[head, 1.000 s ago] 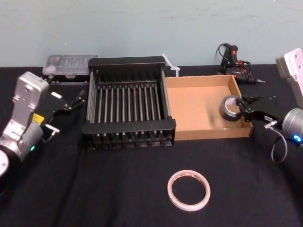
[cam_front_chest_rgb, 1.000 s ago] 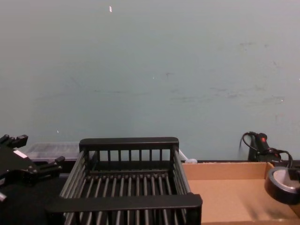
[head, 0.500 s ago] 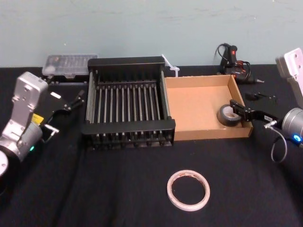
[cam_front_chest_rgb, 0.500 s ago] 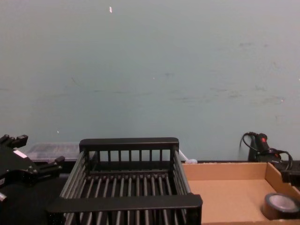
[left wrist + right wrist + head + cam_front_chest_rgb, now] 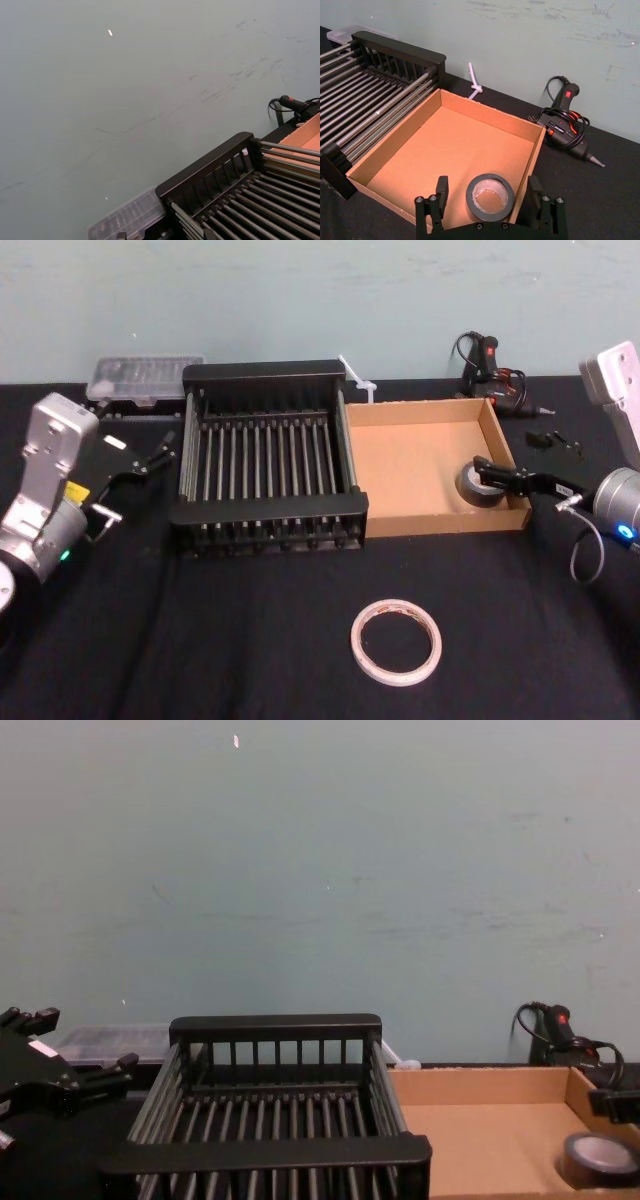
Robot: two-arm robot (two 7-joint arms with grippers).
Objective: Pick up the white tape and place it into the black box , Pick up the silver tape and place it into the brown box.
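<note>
Silver tape (image 5: 470, 200), a dull grey ring, is laid flat, hole upward, in the cardboard brown box (image 5: 445, 145), flanked by the parted right end effector (image 5: 488, 185); the left end effector (image 5: 160, 452) is parked, spread, at far left.

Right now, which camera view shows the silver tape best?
The right wrist view: the silver tape lies whole and flat in the brown box, between the right gripper's open fingers. The head view shows it partly behind that gripper; the chest view sees its side, low down.
</note>
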